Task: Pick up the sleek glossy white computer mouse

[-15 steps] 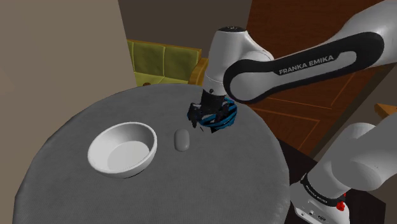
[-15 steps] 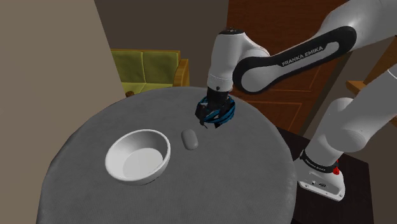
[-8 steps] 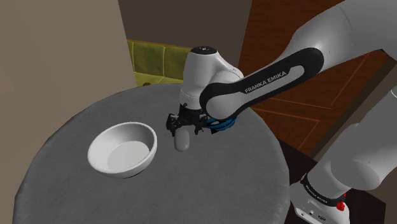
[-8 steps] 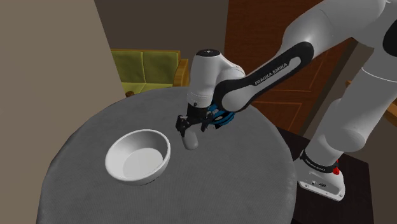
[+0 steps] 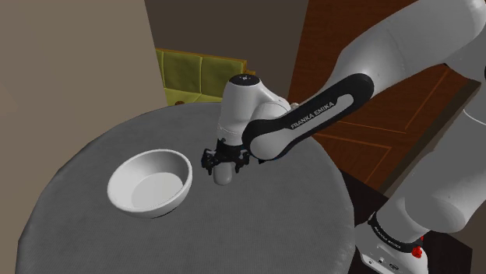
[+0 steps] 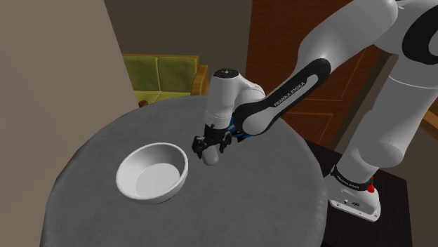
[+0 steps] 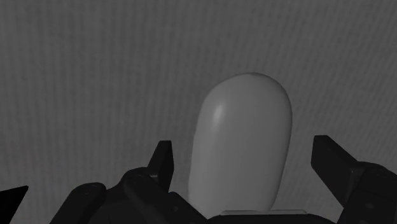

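Note:
The mouse (image 7: 242, 146) is a smooth pale grey-white oval lying flat on the grey round table (image 5: 117, 132). It also shows just below the hand in the shoulder view (image 5: 223, 176) and in the second exterior view (image 6: 211, 158). My black gripper (image 7: 248, 159) is right above it, open, one finger on each side of the mouse's rear half, neither touching it. The gripper (image 5: 223, 162) hovers low over the table, to the shoulder view's right of the bowl. In the second exterior view the gripper (image 6: 210, 146) covers part of the mouse.
A white bowl (image 5: 149, 183) sits on the table a short way from the mouse, also seen in the second exterior view (image 6: 152, 171). A green sofa (image 5: 198, 75) stands behind the table. The robot's stand (image 5: 393, 237) is at the lower right.
The hand moved from the table's far side toward the bowl and dropped lower, ending over the mouse with its fingers on either side. Neither the mouse nor the bowl moved.

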Tool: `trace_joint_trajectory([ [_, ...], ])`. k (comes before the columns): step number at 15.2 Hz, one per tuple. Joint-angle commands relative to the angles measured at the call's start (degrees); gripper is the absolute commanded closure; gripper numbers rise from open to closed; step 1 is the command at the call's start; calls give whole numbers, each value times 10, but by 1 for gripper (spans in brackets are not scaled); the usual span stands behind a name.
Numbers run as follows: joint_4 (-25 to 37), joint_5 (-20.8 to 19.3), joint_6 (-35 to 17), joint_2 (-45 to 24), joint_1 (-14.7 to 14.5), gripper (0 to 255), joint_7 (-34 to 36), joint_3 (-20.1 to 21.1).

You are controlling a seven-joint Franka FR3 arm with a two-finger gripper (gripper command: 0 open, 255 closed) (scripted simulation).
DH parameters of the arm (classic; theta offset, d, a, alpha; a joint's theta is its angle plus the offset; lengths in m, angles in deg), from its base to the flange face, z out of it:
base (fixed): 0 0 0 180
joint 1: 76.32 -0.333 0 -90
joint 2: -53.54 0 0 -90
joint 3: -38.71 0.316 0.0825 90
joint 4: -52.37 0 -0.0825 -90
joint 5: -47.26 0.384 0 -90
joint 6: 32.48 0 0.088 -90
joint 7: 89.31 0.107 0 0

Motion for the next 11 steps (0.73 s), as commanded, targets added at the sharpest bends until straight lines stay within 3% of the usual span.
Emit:
trace_joint_trajectory([
  [1, -3, -4, -7, -5, 0, 0, 3, -1],
  [2, -3, -3, -6, -4, 0, 255, 1, -1],
  [11, -2, -4, -7, -5, 0, 255, 3, -1],
])
